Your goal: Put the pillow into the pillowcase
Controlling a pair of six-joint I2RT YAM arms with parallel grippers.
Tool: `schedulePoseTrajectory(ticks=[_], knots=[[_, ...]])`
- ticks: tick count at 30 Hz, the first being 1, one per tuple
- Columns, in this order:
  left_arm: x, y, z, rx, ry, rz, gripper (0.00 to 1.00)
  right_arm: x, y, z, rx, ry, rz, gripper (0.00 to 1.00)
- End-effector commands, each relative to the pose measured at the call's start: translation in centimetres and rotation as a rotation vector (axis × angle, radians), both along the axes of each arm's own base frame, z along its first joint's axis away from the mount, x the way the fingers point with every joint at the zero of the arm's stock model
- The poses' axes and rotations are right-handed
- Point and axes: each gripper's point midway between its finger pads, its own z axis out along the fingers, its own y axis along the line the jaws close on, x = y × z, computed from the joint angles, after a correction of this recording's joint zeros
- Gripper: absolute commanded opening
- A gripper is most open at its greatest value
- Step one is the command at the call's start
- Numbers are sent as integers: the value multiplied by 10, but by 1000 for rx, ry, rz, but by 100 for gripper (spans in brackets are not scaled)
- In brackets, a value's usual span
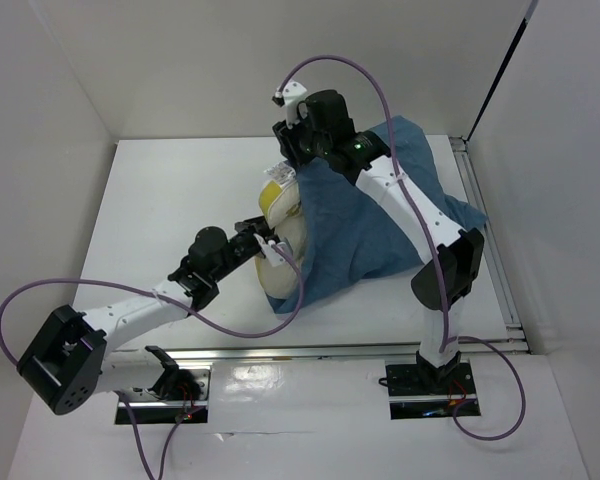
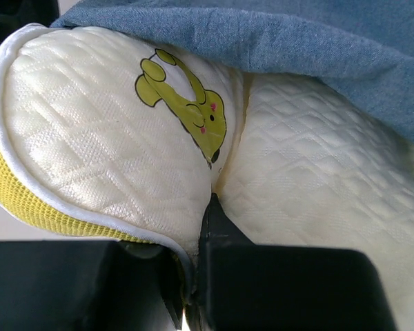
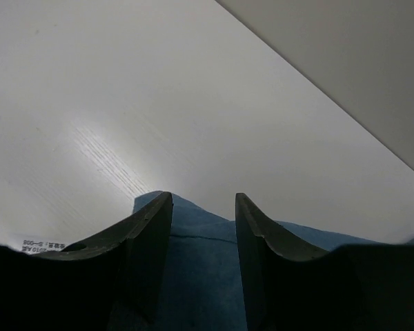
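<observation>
The job looks about half done. The pillow [image 2: 110,158] sits partly under the pillowcase's [image 1: 370,230] left edge, possibly inside it, and its left end is still bare. The left hand [image 1: 268,246] pinches a fold of the pillow. The right hand [image 3: 203,196], at the pillowcase's far edge, has its jaws apart and holds nothing. There is one pillow, one pillowcase and two hands.

Cream quilted pillow [image 2: 90,158], yellow mesh edge; plain slate-blue pillowcase [image 1: 345,235].

White table [image 1: 160,220], plain white walls [image 1: 230,70] on three sides, metal rail [image 1: 310,352] along its near edge
</observation>
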Motion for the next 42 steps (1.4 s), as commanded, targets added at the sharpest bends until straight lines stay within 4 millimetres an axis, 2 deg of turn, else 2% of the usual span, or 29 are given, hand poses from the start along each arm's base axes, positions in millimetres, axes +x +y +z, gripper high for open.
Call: schedulePoseTrajectory(ticks=[1, 7, 8, 9, 13, 16, 17, 18, 22, 23, 26, 30, 31, 34, 39, 42], knots=[[-6, -1, 51, -37, -160, -22, 0, 1, -7, 43, 61, -121, -26, 49], [-7, 0, 44, -27, -145, -23, 0, 2, -13, 41, 68, -58, 0, 49], [-7, 0, 44, -27, -145, -23, 0, -1, -11, 34, 58, -30, 15, 49], [-7, 0, 44, -27, -145, -23, 0, -2, -13, 42, 80, -26, 22, 49], [-7, 0, 39, -21, -138, -23, 0, -22, 1, 39, 124, 48, 148, 53], [-7, 0, 42, -27, -145, -23, 0, -41, 6, 39, 134, 105, 225, 54], [-7, 1, 42, -20, -152, -22, 0, -42, 2, 38, 127, 113, 230, 54], [-6, 0, 39, -15, -144, -23, 0, -46, 1, 26, 108, 161, 234, 54], [-6, -2, 45, -25, -160, -31, 0, -51, 0, 3, 78, 240, 237, 54], [-6, -2, 45, -25, -160, -31, 0, -49, -1, -2, 71, 241, 227, 54], [-6, -2, 45, -25, -160, -31, 0, -49, -3, 3, 67, 219, 222, 54], [-6, -2, 43, -20, -152, -31, 0, -45, -10, -8, 29, 225, 183, 54], [-6, -3, 47, -25, -160, -31, 0, -42, -11, -16, 17, 239, 174, 54], [-7, -2, 48, -25, -158, -31, 0, -38, -12, -16, 0, 218, 142, 54], [-9, 0, 56, -31, -167, -31, 0, -29, -17, -44, -65, 251, 110, 54], [-9, 0, 56, -31, -167, -31, 0, -29, -17, -44, -72, 245, 115, 38]])
